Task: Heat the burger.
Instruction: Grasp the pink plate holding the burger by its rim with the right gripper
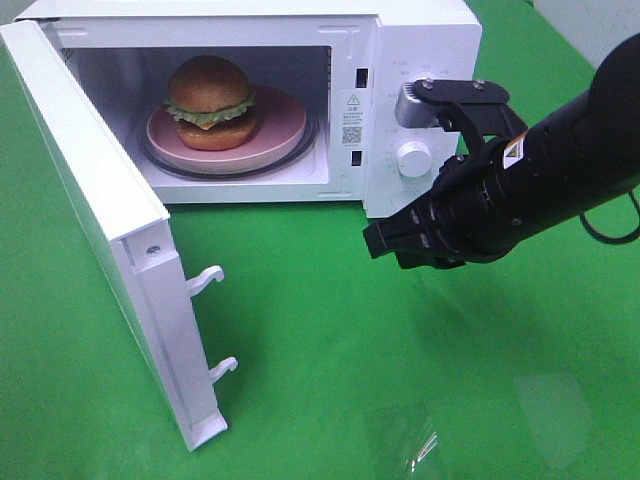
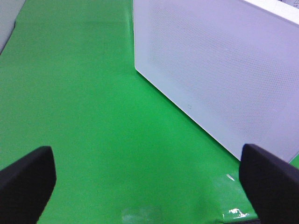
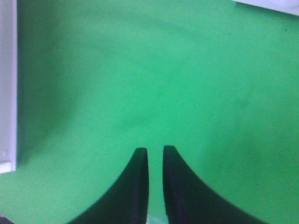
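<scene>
My right claw (image 1: 385, 238) hangs low over green surface (image 1: 330, 330), tips nearly together, holding nothing. Left claw (image 2: 149, 179) spread wide, empty. Open door (image 1: 100, 220) stands left. Beyond, burger (image 1: 209, 102) sits on pink plate (image 1: 280, 130) inside microwave (image 1: 420, 40).

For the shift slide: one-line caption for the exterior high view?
Burger on pink plate inside the microwave, door wide open; right end effector hovers empty in front.
</scene>
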Available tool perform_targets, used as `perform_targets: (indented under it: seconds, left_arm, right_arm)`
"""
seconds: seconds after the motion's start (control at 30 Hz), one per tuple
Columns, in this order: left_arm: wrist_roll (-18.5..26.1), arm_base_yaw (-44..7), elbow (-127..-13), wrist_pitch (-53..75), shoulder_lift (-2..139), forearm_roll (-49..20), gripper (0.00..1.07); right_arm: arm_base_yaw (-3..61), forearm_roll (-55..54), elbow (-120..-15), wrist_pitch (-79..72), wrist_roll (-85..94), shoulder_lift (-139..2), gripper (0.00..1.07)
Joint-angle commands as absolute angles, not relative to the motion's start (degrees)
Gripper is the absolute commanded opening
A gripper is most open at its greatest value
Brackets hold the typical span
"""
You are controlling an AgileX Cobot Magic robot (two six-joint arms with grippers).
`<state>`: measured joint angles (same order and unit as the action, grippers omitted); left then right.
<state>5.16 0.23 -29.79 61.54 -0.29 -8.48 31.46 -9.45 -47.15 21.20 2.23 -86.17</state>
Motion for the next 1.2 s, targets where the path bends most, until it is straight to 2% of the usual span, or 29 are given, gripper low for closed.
perform_targets:
  seconds: [0.03,0.17,0.3,0.57,0.6,0.8,0.83,1.03,1.2]
  left_arm:
    - [4.93,0.4,-29.56,60.91,-0.63,-8.59,1.0]
    - [4.93,0.4,-29.56,60.91,-0.63,-8.59,1.0]
    - [4.93,0.4,-29.56,60.91,-0.63,-8.59,1.0]
    - [4.93,0.4,-29.56,60.91,-0.63,-8.59,1.0]
    - [4.93,0.4,-29.56,60.91,-0.63,-8.59,1.0]
    - [4.93,0.4,-29.56,60.91,-0.63,-8.59,1.0]
    - [4.93,0.4,-29.56,60.91,-0.63,-8.59,1.0]
    - [4.93,0.4,-29.56,60.91,-0.63,-8.59,1.0]
    - [4.93,0.4,-29.56,60.91,-0.63,-8.59,1.0]
  right_arm:
    - [31.28,4.13,-50.88,28.53,3.27,-85.54,0.13]
    - [31.28,11.69,-52.88,32.2,5.21,-85.54,0.14]
    - [31.28,14.78,-54.32,33.06,9.91,-85.54,0.15]
    - [31.34,14.32,-54.83,31.11,34.09,-85.54,0.15]
    - [31.34,14.32,-54.83,30.94,41.94,-85.54,0.15]
    - [31.34,14.32,-54.83,30.77,55.52,-85.54,0.16]
    - [31.34,14.44,-54.83,30.54,64.29,-85.54,0.16]
    - [31.34,14.5,-54.83,30.37,76.26,-85.54,0.19]
    - [31.46,14.44,-54.77,29.34,76.78,-85.54,0.23]
